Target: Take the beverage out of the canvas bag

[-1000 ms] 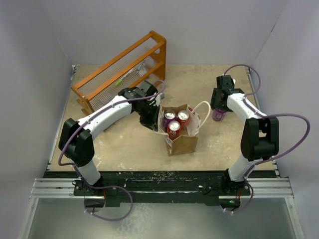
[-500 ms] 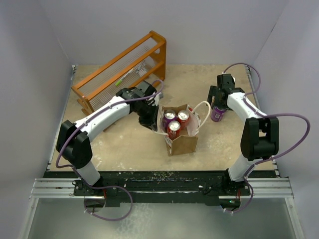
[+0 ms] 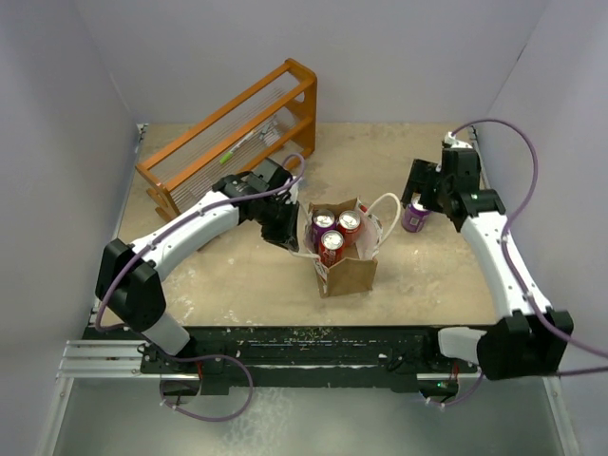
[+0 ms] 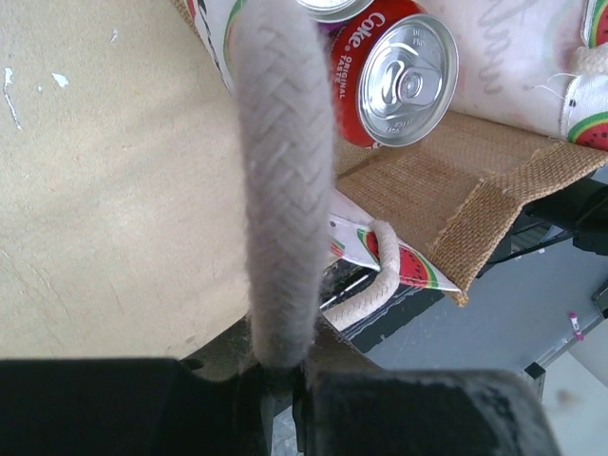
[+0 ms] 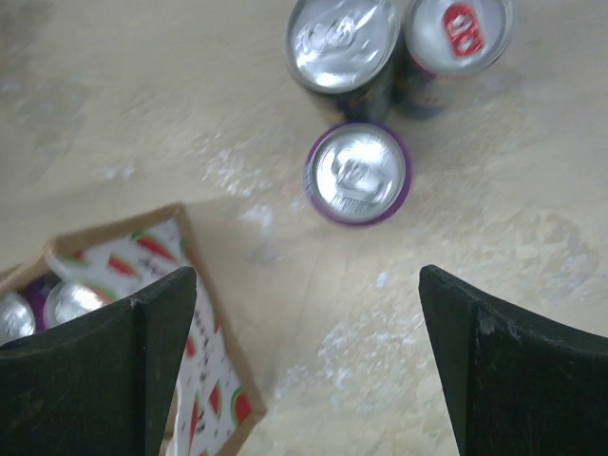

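My left gripper (image 3: 283, 220) is clamped on a white braided handle (image 4: 283, 171) of the small tan canvas bag (image 3: 348, 274), upright mid-table, three soda cans (image 3: 331, 243) inside; my right gripper (image 3: 418, 196) gapes empty over a purple can (image 5: 357, 173) on the scuffed beige tabletop (image 3: 237, 275), pale walls (image 3: 285, 47) around

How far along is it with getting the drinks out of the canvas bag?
Done: three cans stand outside the canvas bag, by the open right fingers. In hand: the left fingers pinch the bag's white handle. Left: three more cans inside.
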